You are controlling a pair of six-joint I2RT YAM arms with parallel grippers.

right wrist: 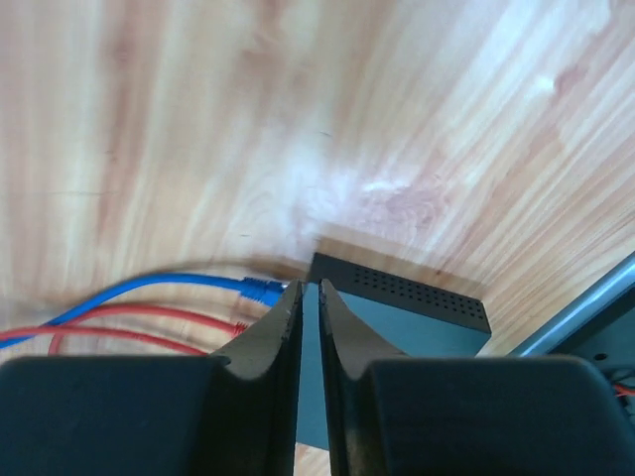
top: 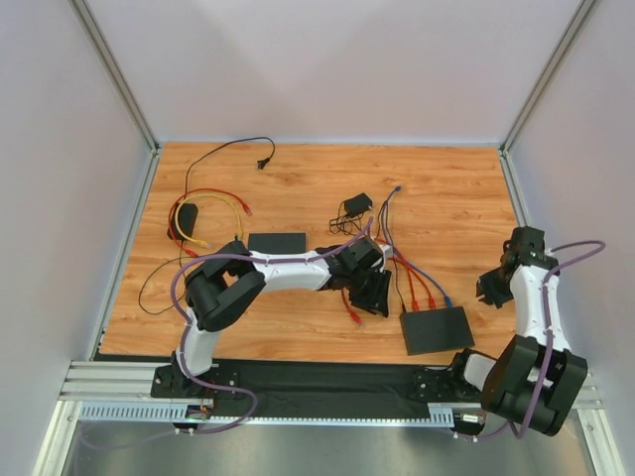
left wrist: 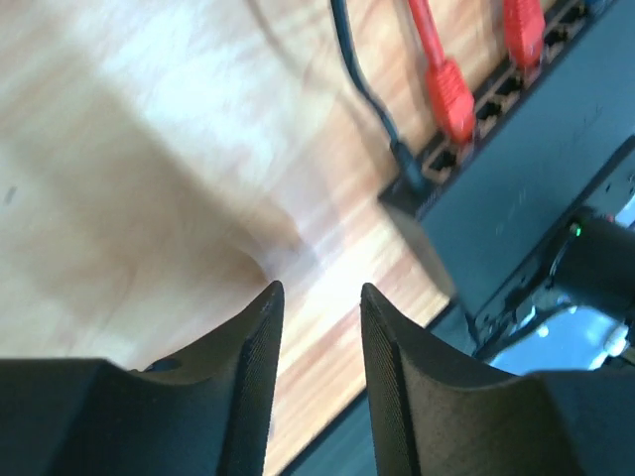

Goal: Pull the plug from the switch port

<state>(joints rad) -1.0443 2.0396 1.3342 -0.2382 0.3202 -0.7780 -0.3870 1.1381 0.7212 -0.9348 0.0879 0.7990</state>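
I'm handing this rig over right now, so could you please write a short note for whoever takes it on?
Left gripper: open, empty, low over the table beside the switch corner.
Right gripper: shut, empty, off to the switch's right.
Cables: red plugs and a blue plug sit in the switch ports. A loose red plug lies on the table by the left gripper.
Done: one plug appears to be out.
Left: pull a plug still in the switch, then move the arms back.

Wooden tabletop (top: pixel 456 198), plain grey walls (top: pixel 327 59), aluminium posts (top: pixel 112 69)
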